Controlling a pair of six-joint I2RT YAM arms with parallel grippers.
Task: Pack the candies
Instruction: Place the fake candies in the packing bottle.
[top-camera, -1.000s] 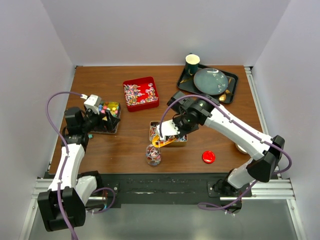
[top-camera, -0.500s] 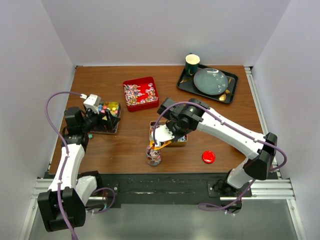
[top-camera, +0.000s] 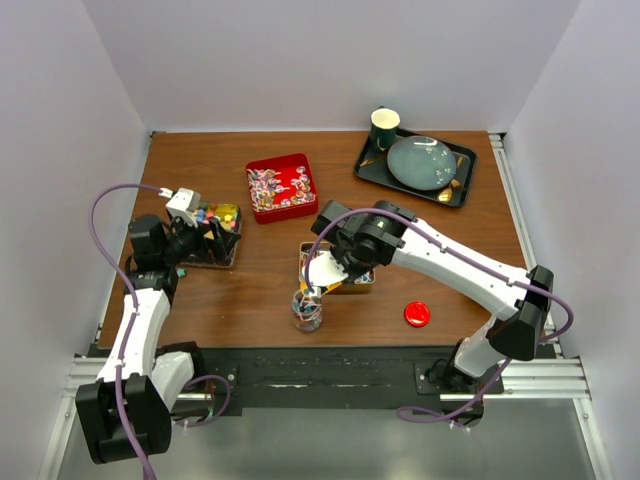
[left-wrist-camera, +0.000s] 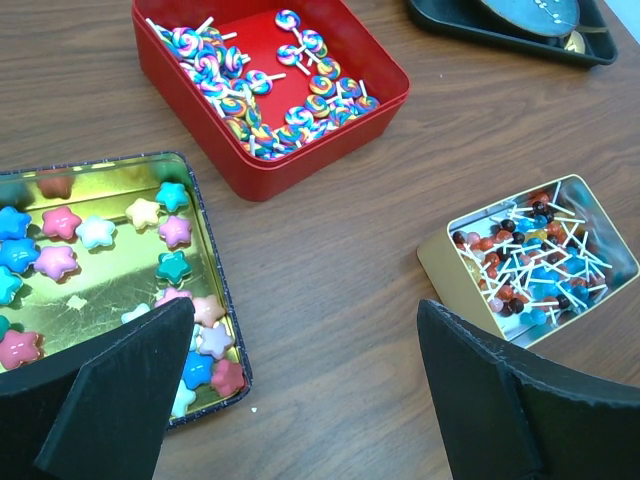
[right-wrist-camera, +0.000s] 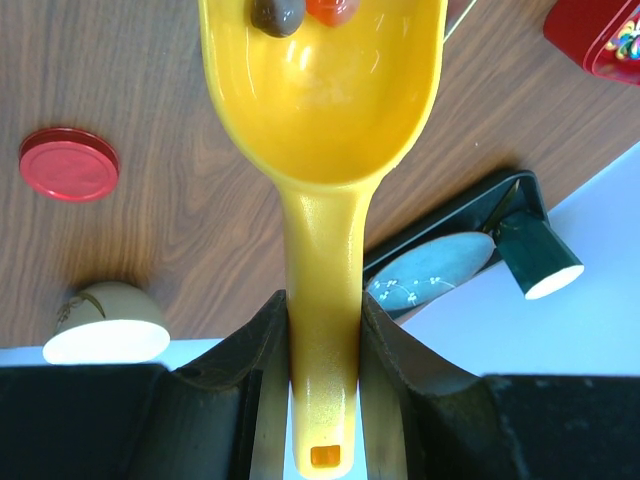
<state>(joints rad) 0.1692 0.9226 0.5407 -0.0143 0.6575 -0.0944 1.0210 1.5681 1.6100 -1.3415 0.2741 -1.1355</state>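
Since one second ago my right arm has barely moved, and the yellow scoop (right-wrist-camera: 322, 110) still hangs over the small jar (top-camera: 301, 319).

The candies (right-wrist-camera: 278, 12) that matter now are two small balls, one dark and one red. They lie at the far lip of the scoop, and the rest of its bowl is bare. From them the long axis of the scoop runs straight back along the handle into my right gripper (right-wrist-camera: 322, 310). Its jaws are almost closed and pinch the handle from both sides.

In the top view the jar, already partly filled with sweets, lies just under the tip of the scoop, on the near-edge side of my wrist. I judge that the tipping must follow this same axis, tip down, so that the two balls roll forward into the mouth of the jar and not over its rim.

My left gripper (left-wrist-camera: 305, 330) stands wide open and holds nothing. It is near the star tin (left-wrist-camera: 217, 250), well apart from the jar, so the right arm is the nearer one.
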